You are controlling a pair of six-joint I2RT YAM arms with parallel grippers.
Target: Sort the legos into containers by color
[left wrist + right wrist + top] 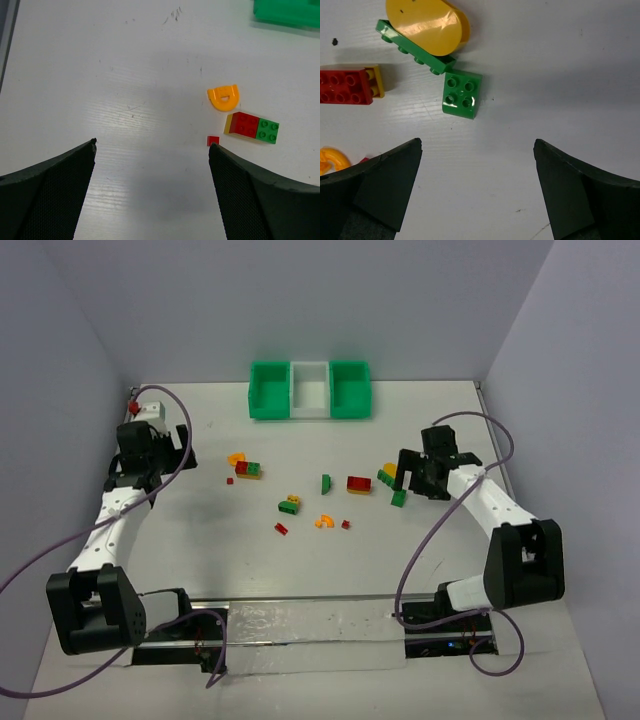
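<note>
Left claw [153, 145]: black fingers spread as wide as they go, nothing held, only bare white surface [125, 75] between them. Sits at left side of surface.
- Just off its right fingertip: 1 tiny red square brick [213, 140].
- Next out: 1 red-and-green studded block [252, 127] w/ yellow side, lying flat.
- Just beyond, not touching it: 1 orange half-round plastic piece [223, 96].

Right claw [478, 142]: same, fully parted, nothing held. Sits at right side.
- Ahead of it: 1 green four-stud square brick [463, 94], studs up.
- Just beside its corner (contact unclear): 1 flat green studded plate [415, 50], w/ 1 yellow rounded plastic piece [427, 25] lying over it.
- Off to one side, apart from the greens: 1 red studded brick with yellow end [347, 85].
- At frame edge by a finger: 1 orange curved arch piece [332, 160].

Top view, mid-surface btwn the claws:
- 1 green-and-yellow brick [290, 504]
- 1 upright green piece [326, 483]
- 1 small red flat bit [281, 529] near the green-and-yellow one
- 1 small red cube bit [346, 524] just beside the orange arch

Tally approx: 2 orange curved, 3 small red, 11 separate pieces/clusters in all, all lying on surface.

Containers: 3 joined square open-topped plastic bins in a row, far centre: left green bin [262, 405], middle white bin [310, 412], right green bin [355, 408]. All bricks sit on the near side of them, well apart.
</note>
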